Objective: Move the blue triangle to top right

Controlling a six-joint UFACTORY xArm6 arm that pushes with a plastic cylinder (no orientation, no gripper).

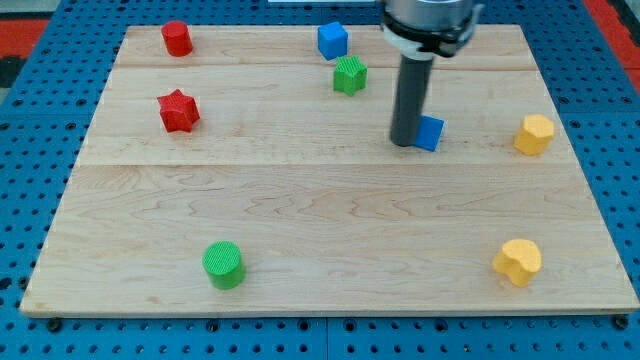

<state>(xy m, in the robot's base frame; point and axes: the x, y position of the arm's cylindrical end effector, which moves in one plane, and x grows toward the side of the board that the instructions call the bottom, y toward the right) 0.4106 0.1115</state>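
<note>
Landmark: the wooden board (330, 250), lying on a blue pegboard (30, 120).
My tip (404, 143): stood right of the board's middle, touching the left side of the blue triangle (431, 132).
Jaws: there were none to judge, only a straight dark rod.
Blue triangle: sat in the board's right half, below its top right corner.
Blue cube (332, 40): by the board's top edge, near its middle.
Green block (350, 75): just below that cube.
Red cylinder (177, 38): board's top left.
Red star (178, 111): board's left side.
Green cylinder (223, 265): board's bottom left.
Yellow blocks: one at the board's right edge (534, 134), one at its bottom right (518, 262).
</note>
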